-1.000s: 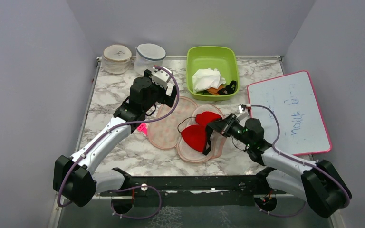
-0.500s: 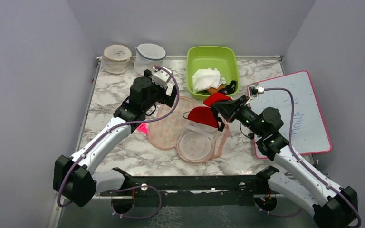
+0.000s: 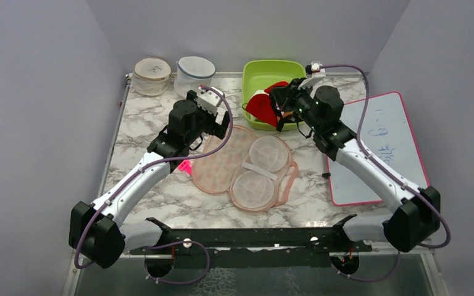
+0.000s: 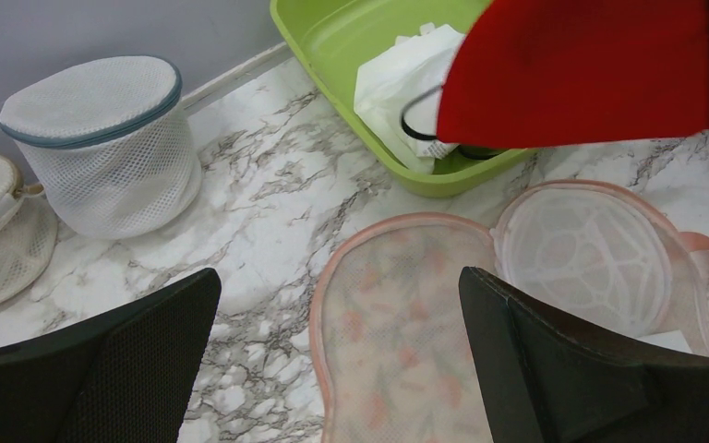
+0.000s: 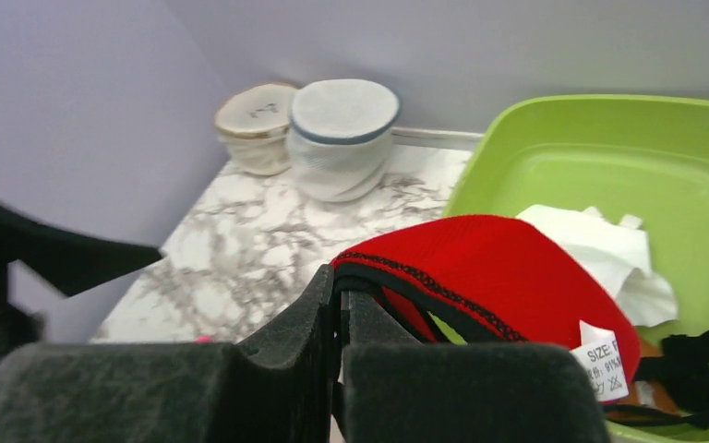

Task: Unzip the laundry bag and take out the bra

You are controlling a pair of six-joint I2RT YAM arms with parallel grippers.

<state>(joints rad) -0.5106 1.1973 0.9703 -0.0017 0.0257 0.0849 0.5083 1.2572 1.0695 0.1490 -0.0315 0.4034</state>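
And there it was, the bra (image 5: 494,272) up in the air, clear of the laundry bag (image 3: 247,169) and hanging over the green bin (image 3: 256,71) at the 12 o'clock edge of the table (image 3: 154,185)! The right gripper (image 5: 338,286) had its claw pinched tight on the black-trimmed edge of a red cup, fingers pressed together with the trim caught between them. A white size label dangled off the bra on the 4 o'clock side in the right wrist view. Below it in the bin sat a crumpled white cloth (image 5: 609,245) and a black strap.

Down at the centre of the table the laundry bag lay wide open and flat, its patterned peach flap thrown out toward 9 o'clock, two round pale lining cups showing toward 3 o'clock, pink zip edging all around. The bra was at 12 o'clock from it, well apart.

The left gripper (image 4: 342,369) hovered at the bag's 11 o'clock corner, claw spread wide, holding nothing; both dark fingers framed the peach flap in its own camera.

At 11 o'clock on the table stood a white mesh tub (image 3: 195,71) with a beige tub (image 3: 152,74) just beside it at its 9 o'clock. A pink-framed whiteboard (image 3: 376,148) lay at 3 o'clock
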